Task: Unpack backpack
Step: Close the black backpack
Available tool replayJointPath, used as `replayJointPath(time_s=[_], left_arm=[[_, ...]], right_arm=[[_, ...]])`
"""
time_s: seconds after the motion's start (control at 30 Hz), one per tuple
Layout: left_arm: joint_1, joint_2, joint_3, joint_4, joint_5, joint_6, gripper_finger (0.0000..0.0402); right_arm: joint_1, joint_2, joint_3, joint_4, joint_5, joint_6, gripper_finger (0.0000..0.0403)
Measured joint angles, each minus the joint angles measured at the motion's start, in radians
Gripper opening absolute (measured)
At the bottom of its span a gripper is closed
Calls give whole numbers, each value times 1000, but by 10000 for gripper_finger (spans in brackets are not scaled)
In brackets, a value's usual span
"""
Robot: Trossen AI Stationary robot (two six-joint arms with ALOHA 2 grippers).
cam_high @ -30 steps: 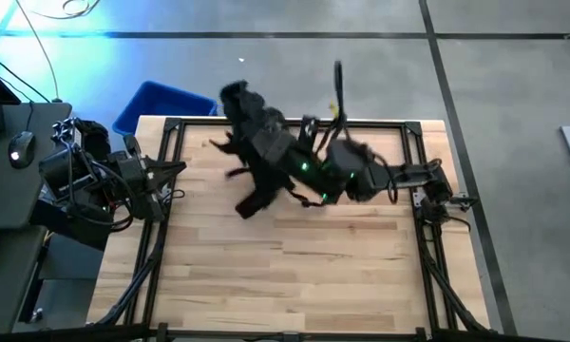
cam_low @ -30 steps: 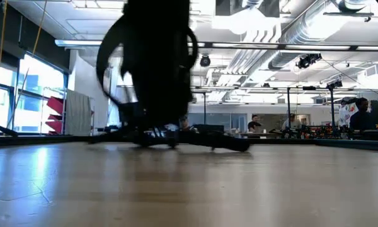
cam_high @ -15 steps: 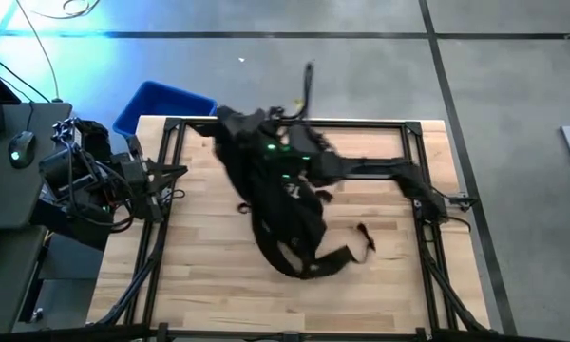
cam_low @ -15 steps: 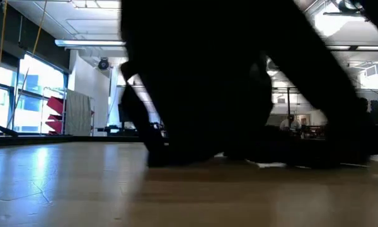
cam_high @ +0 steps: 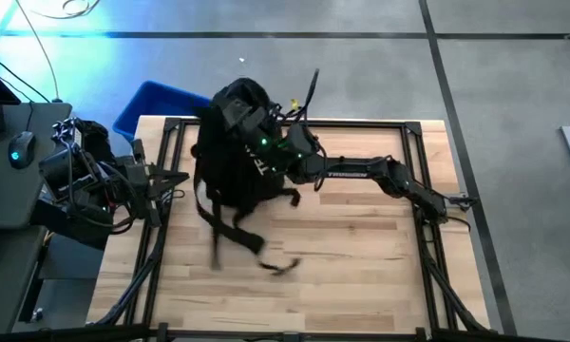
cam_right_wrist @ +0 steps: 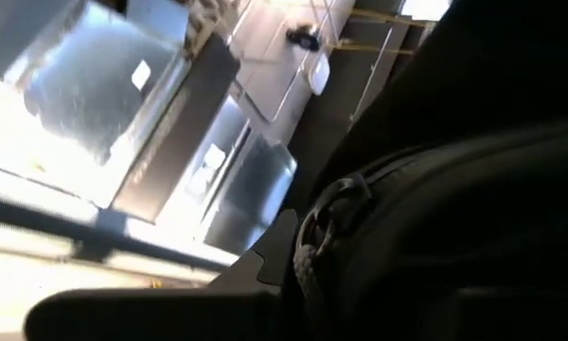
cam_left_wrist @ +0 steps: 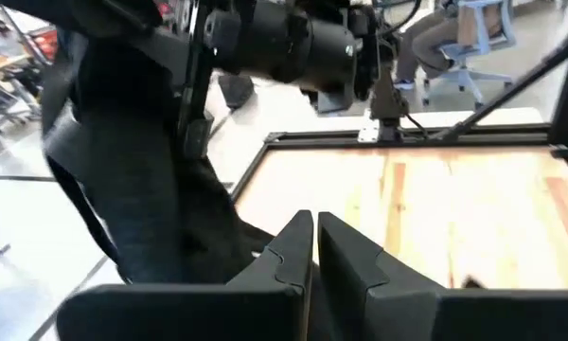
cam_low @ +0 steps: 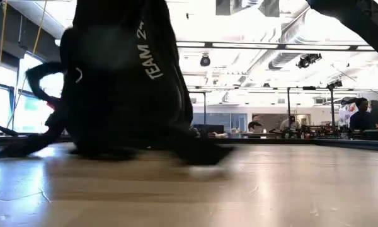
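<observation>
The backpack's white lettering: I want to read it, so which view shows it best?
The low view: the lettering faces it on the backpack. The high view shows only part of the lettering, at a slant; the wrist views show black fabric.

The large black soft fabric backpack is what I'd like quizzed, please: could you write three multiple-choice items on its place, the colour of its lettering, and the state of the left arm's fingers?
1. Where on the light wooden table is the large black soft fabric backpack?
A. far left part
B. near right corner
C. on the floor

2. What colour is the backpack's lettering?
A. red
B. white
C. yellow

3. How do the left gripper fingers stand?
A. wide open
B. closed on a strap
C. shut on nothing

Answers:
1 A: the high view shows it by the table's far left part, near the blue plastic bin.
2 B: the low view shows white letters.
3 C: the left wrist view shows the fingers together with nothing between.
</observation>
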State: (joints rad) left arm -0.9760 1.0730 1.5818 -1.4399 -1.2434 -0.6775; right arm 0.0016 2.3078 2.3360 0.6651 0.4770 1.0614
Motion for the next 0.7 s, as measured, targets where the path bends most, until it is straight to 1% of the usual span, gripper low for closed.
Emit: replayJointPath(time_s=[0.1, 0.23, 0.3, 0.47, 0.53, 0.6, 0.63, 0.7], left_arm=[[0, 0, 0, 0, 37, 1, 0], [0, 0, 0, 0, 77, 14, 0], [0, -1, 0, -1, 89, 19, 0], [0, -1, 0, -16, 90, 20, 0], [0, -1, 0, -22, 90, 17, 0], [0, -1, 0, -24, 90, 17, 0], [0, -1, 0, -24, 90, 18, 0], [0, -1, 0, -32, 90, 19, 0]], right_arm=[[43, -2, 0, -40, -16, -47, 41], [103, -8, -2, -69, -13, -142, 26], [132, -24, -2, -108, 3, -176, 26], [212, -77, -2, -313, 151, -213, 26], [246, -103, -2, -467, 183, -188, 26], [285, -139, 0, -713, 242, -97, 26], [308, -160, 0, -859, 278, -25, 26], [353, -192, 1, -1164, 364, 180, 26]])
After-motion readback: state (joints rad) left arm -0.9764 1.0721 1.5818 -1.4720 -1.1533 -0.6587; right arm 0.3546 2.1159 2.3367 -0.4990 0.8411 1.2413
